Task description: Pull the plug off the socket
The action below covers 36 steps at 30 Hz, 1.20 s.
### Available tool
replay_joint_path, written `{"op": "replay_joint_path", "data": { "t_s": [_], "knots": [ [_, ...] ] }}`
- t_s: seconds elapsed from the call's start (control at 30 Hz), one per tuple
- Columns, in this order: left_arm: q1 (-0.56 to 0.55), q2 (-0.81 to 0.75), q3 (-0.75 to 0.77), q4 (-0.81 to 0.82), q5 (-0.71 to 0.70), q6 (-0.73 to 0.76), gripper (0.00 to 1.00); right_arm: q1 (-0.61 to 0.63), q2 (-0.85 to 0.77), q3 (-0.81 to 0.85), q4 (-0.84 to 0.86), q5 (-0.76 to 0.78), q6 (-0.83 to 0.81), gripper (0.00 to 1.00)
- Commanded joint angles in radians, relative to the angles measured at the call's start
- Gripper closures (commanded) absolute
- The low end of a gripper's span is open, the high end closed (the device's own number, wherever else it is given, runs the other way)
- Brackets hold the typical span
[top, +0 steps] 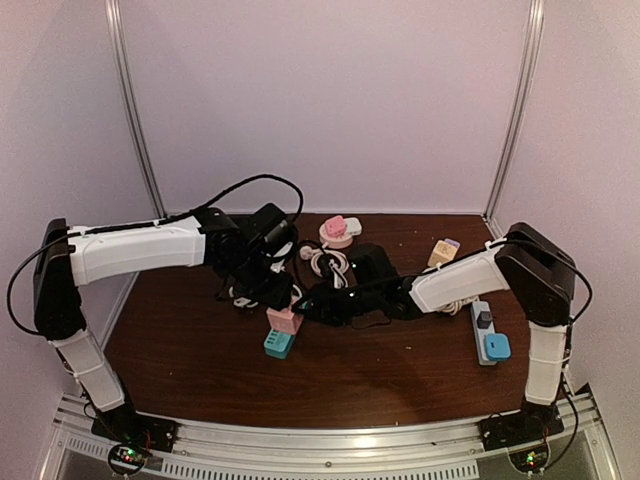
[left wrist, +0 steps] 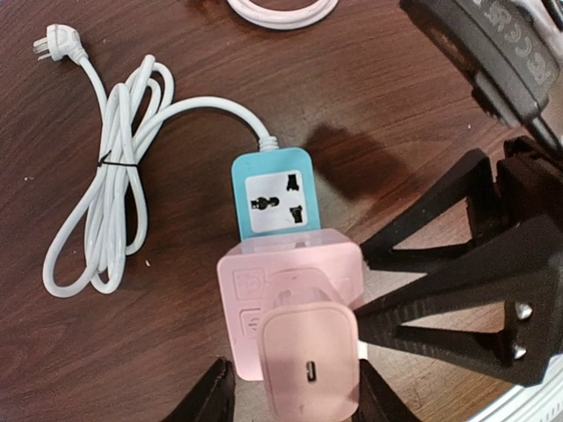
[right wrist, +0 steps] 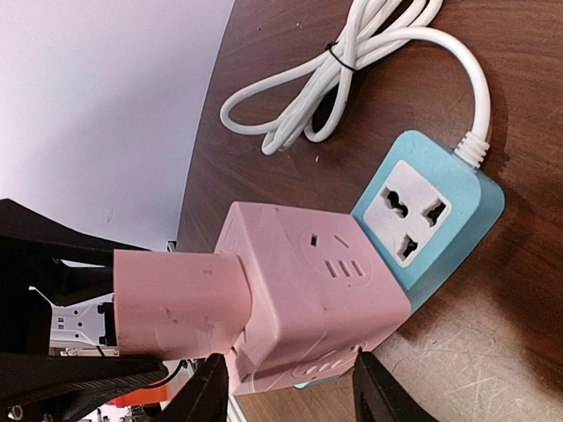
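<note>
The left claw (left wrist: 295, 403) straddles the pink plug (left wrist: 310, 356), the right claw (right wrist: 290, 391) the pink socket cube (right wrist: 317, 281); whether either grips, I cannot tell.

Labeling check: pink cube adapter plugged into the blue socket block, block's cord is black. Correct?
Not quite: the cord is white, as the right wrist view shows. The pink cube adapter is plugged into the blue socket block.

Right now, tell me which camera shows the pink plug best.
The right wrist view: the pink plug shows side-on, seated in the pink socket cube. The left wrist view gives the plug end-on, hiding that joint. The top view shows only a small pink blob, plug and cube indistinguishable.
</note>
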Motion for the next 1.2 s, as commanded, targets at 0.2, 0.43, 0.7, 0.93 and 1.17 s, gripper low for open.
{"op": "replay_joint_path", "data": {
  "t_s": [0.2, 0.43, 0.7, 0.93, 1.17],
  "knots": [
    [-0.007, 0.04, 0.052, 0.037, 0.0, 0.003, 0.71, 0.036, 0.053, 0.042, 0.015, -0.002, 0.041, 0.6],
    [-0.019, 0.042, 0.093, 0.037, -0.024, 0.008, 0.91, 0.035, 0.084, 0.083, -0.102, 0.033, 0.06, 0.68],
    [-0.02, -0.002, 0.106, 0.051, -0.059, 0.008, 0.96, 0.033, 0.115, 0.094, -0.132, 0.046, 0.1, 0.68],
    [-0.02, -0.074, 0.053, 0.122, -0.07, 0.0, 0.98, 0.033, 0.125, 0.124, -0.188, 0.076, 0.107, 0.69],
    [-0.008, -0.109, 0.032, 0.134, -0.085, 0.002, 0.99, 0.032, 0.14, 0.133, -0.182, 0.072, 0.126, 0.69]
  ]
}}
